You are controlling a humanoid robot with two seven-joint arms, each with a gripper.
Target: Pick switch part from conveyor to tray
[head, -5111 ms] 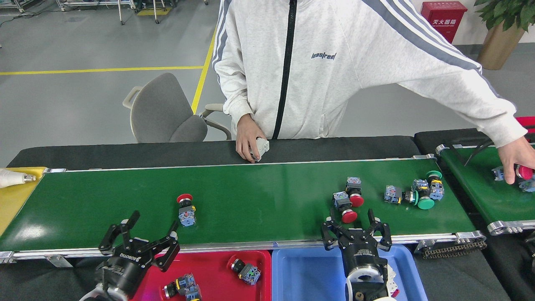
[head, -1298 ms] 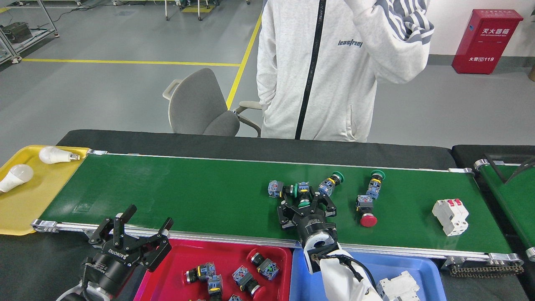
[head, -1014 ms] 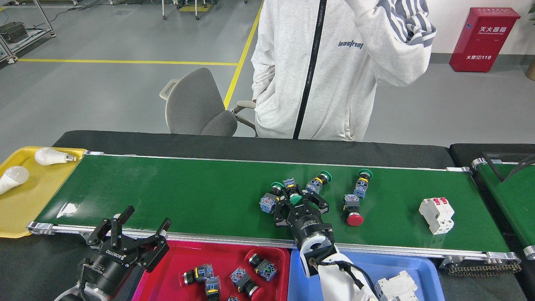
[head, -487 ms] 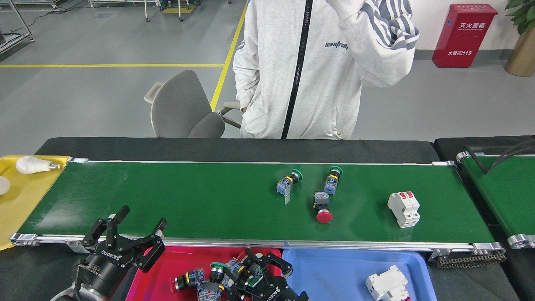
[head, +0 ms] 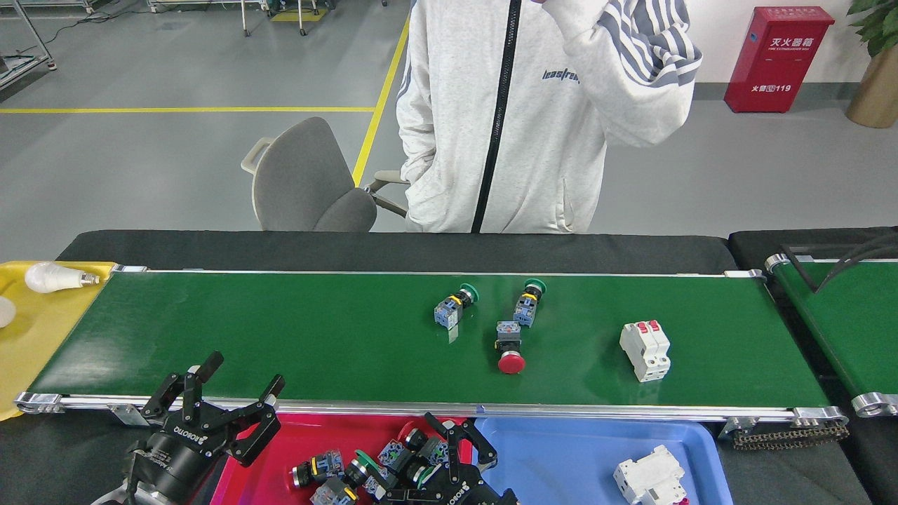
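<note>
The conveyor [head: 280, 337] runs across the view. On it lie two green-capped switch parts [head: 454, 306] [head: 527, 301] and a red-capped switch part [head: 509, 347]. The red tray [head: 295, 438] at the bottom holds several switch parts [head: 319, 468]. My right gripper [head: 421, 459] is low over this tray, at the bottom edge of the view. Its fingers [head: 454, 433] are spread among the parts, and a green-capped part [head: 361, 463] lies by its left fingertip. My left gripper [head: 214, 396] hangs open and holds nothing, at the tray's left end in front of the belt rail.
A white circuit breaker [head: 645, 351] lies on the belt to the right. The blue tray [head: 561, 456] holds another breaker [head: 649, 477]. A yellow tray [head: 28, 337] with bulbs sits at the left end. A person [head: 519, 119] stands behind the belt beside a grey chair [head: 302, 182]. A second green belt [head: 849, 315] lies at the right.
The parts and the breaker on the belt have drifted left. My right gripper stays over the red tray, and the green-capped part by it sits slightly lower. The left gripper has barely moved.
</note>
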